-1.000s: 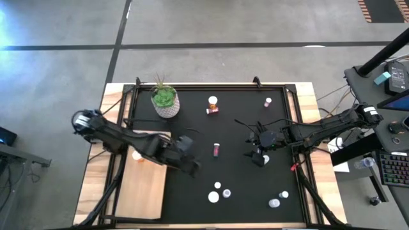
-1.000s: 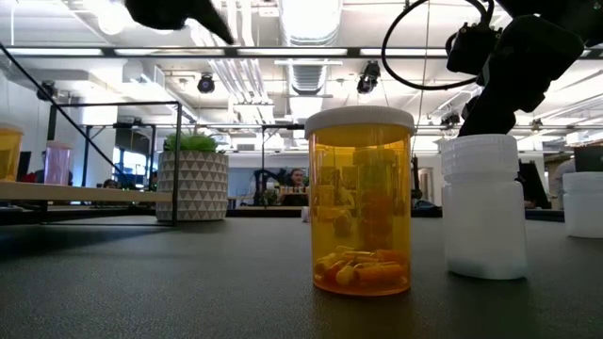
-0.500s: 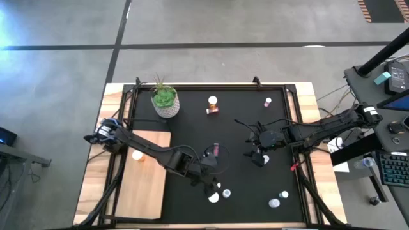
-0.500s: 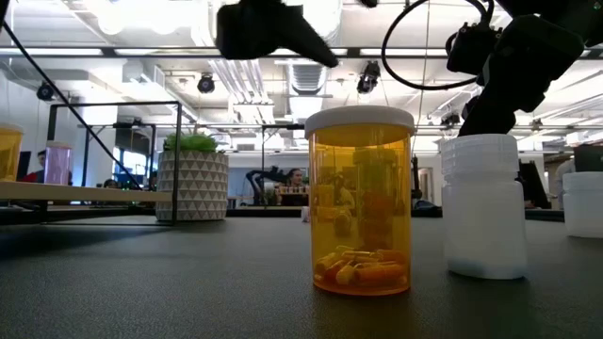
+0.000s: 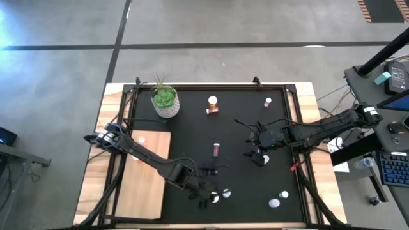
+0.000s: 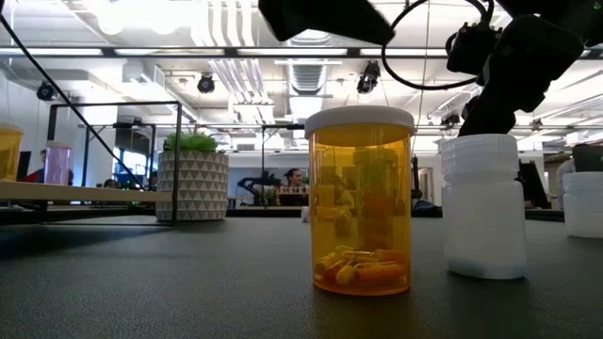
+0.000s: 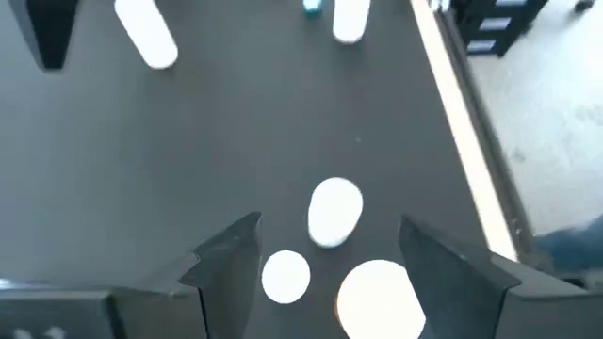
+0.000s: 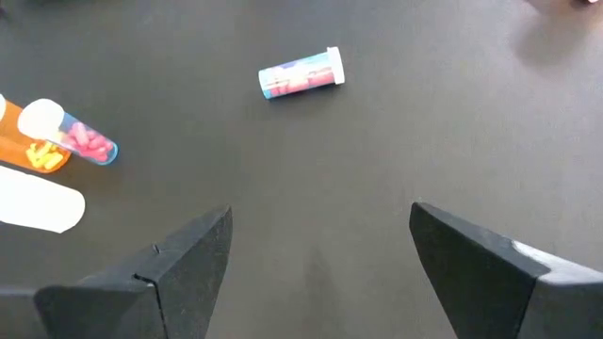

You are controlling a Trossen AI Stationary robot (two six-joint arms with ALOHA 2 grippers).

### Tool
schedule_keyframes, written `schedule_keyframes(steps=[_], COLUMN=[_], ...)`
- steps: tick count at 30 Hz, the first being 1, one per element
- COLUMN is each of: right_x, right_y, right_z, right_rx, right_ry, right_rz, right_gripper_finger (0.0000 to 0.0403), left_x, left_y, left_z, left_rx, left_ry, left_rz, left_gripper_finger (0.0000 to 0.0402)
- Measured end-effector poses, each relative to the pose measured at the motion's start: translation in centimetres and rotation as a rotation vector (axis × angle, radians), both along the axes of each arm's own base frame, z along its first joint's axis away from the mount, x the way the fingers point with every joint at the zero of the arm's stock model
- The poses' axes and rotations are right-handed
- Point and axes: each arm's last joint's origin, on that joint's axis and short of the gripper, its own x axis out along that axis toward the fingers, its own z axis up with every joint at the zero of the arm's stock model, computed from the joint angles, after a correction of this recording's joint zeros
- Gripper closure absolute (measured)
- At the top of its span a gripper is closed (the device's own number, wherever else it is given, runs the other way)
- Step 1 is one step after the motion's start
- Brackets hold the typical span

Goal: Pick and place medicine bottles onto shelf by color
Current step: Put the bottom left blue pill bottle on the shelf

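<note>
Medicine bottles (image 5: 218, 191) stand near the mat's front edge, so the left hand (image 5: 206, 197) hovers over them, fingers parted and empty; the right hand (image 5: 259, 155), wide open, waits mid-mat.

No legible text, brand, number or sign appears in any view. The small bottle lying on its side (image 8: 301, 72) on the black mat (image 8: 377, 141) is see-through, pale blue with pink pills inside, and shows no readable characters. The orange pill bottle (image 6: 362, 202) standing nearest the low camera shows only capsules through its wall, with no readable label face. The white bottle (image 6: 483, 207) beside it is plain on the visible side. The white plant pot (image 6: 192, 186) bears a pattern of grey triangles, not lettering. Caps seen from above in the left wrist view are unmarked.
</note>
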Motion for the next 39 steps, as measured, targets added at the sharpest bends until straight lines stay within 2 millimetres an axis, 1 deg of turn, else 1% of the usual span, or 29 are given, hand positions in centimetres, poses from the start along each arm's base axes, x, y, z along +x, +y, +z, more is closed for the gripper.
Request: schedule_keyframes(steps=[5, 10, 14, 21, 27, 35, 39], right_x=[0.0, 0.0, 0.0, 0.0, 0.0, 0.0, 0.0], right_y=[0.0, 0.0, 0.0, 0.0, 0.0, 0.0, 0.0], right_z=[0.0, 0.0, 0.0, 0.0, 0.0, 0.0, 0.0], right_rx=[0.000, 0.000, 0.000, 0.000, 0.000, 0.000, 0.000], right_ry=[0.000, 0.000, 0.000, 0.000, 0.000, 0.000, 0.000], right_rz=[0.000, 0.000, 0.000, 0.000, 0.000, 0.000, 0.000], right_gripper_finger=[0.0087, 0.0087, 0.0087, 0.0087, 0.0087, 0.0087, 0.0087], left_x=[0.2, 0.4, 0.6, 0.9, 1.0, 1.0, 1.0], left_y=[0.1, 0.2, 0.2, 0.8, 0.9, 1.0, 1.0], left_z=[-1.0, -2.6, -3.4, -3.7, -3.7, -3.8, -3.8], left_rx=[0.012, 0.035, 0.038, 0.034, -0.010, -0.137, -0.168], left_ry=[0.023, 0.060, 0.068, 0.073, 0.078, 0.093, 0.098], left_rz=[0.007, 0.006, 0.009, 0.030, 0.071, 0.197, 0.228], left_gripper_finger=[0.0171, 0.0171, 0.0171, 0.0171, 0.0171, 0.0171, 0.0171])
